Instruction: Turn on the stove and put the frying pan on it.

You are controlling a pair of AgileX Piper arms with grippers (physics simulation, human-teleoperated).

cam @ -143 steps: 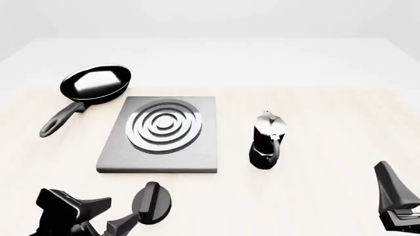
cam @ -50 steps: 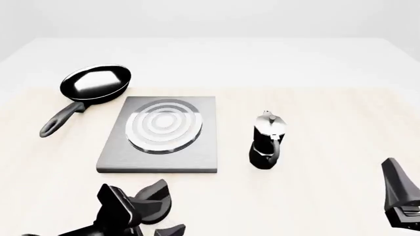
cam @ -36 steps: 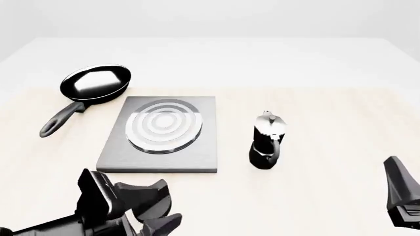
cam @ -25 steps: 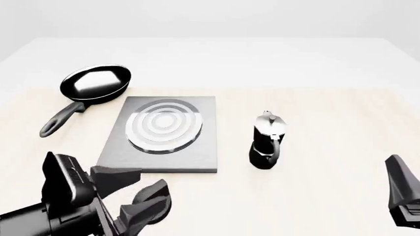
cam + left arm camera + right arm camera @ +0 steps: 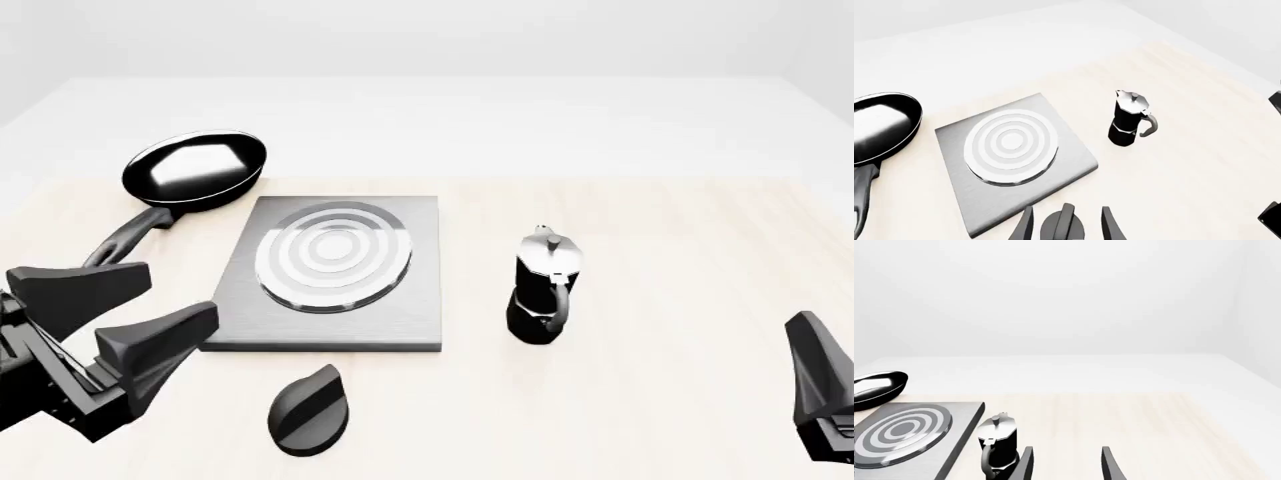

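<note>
Stove (image 5: pixel 327 275) rings now look pale silver across the whole burner, where a few seconds ago they showed strong dark bands, so we judge the heat is on. Our left gripper (image 5: pixel 131 308) was down at the knob (image 5: pixel 310 408) a second ago; now it has pulled away to the left and risen, its fingers spread apart and holding nothing, and the knob stands free on the table (image 5: pixel 667 250) just in front of the slab. From the left wrist view the knob (image 5: pixel 1062 229) shows between the open fingers, with the slab (image 5: pixel 1014 157) beyond it. That leaves the second half of the job: the frying pan (image 5: pixel 194 168) sits untouched beyond the slab's far left corner, handle toward us, near our left gripper. The coffee pot (image 5: pixel 545 290) stands to the right of the slab, apart from it. Our right gripper (image 5: pixel 1066 465) waits low at the right, fingers parted, empty.
</note>
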